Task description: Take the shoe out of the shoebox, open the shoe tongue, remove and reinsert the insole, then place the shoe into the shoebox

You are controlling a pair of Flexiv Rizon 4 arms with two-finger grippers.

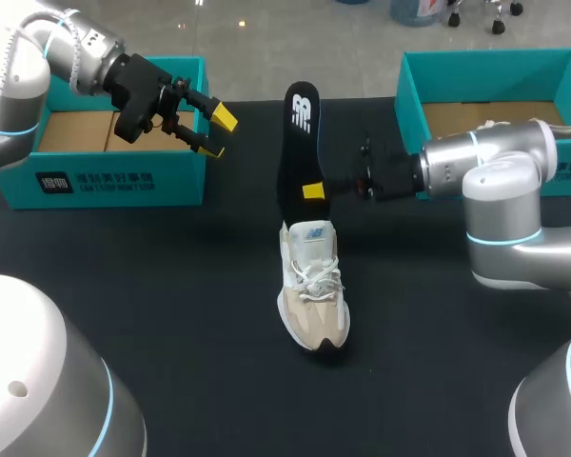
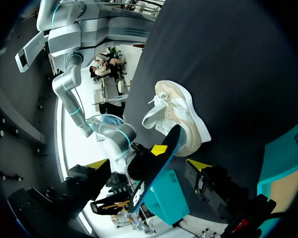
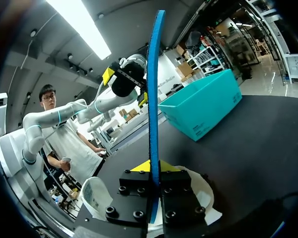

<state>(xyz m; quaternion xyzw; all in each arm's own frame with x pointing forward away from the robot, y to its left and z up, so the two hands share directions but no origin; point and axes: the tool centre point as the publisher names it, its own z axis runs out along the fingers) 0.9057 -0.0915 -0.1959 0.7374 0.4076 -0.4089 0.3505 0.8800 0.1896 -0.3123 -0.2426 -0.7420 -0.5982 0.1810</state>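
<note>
**Over the shoe's collar: insole pinched upright, shoe unheld**

Across the black table (image 1: 171,286) sit two teal boxes, the left shoebox (image 1: 105,181) at the far left and the right shoebox (image 1: 457,71) at the far right. My right arm (image 1: 495,181) comes in from the right and reaches to the middle; my left arm (image 1: 38,57) hangs over the left shoebox's right end, well apart from the work.

The shoe (image 1: 312,295) lies on the table at the middle, out of both boxes, toe toward the near edge and its tongue raised. The insole (image 1: 298,143) stands on end at the shoe's far side, its lower end at the collar; I cannot tell whether that end is inside the shoe. The right jaws are closed on the insole low down, one yellow tip on each face. The left jaws gape wide and hold nothing.

My worry is the long free length above the pinch. It could bend or swing as I move, so the lower end may miss the opening. That end may also snag on the tongue or collar. Nothing steadies the shoe, so a snag could shove or tip it. A thin edge held between two tips could also twist or slip.
</note>
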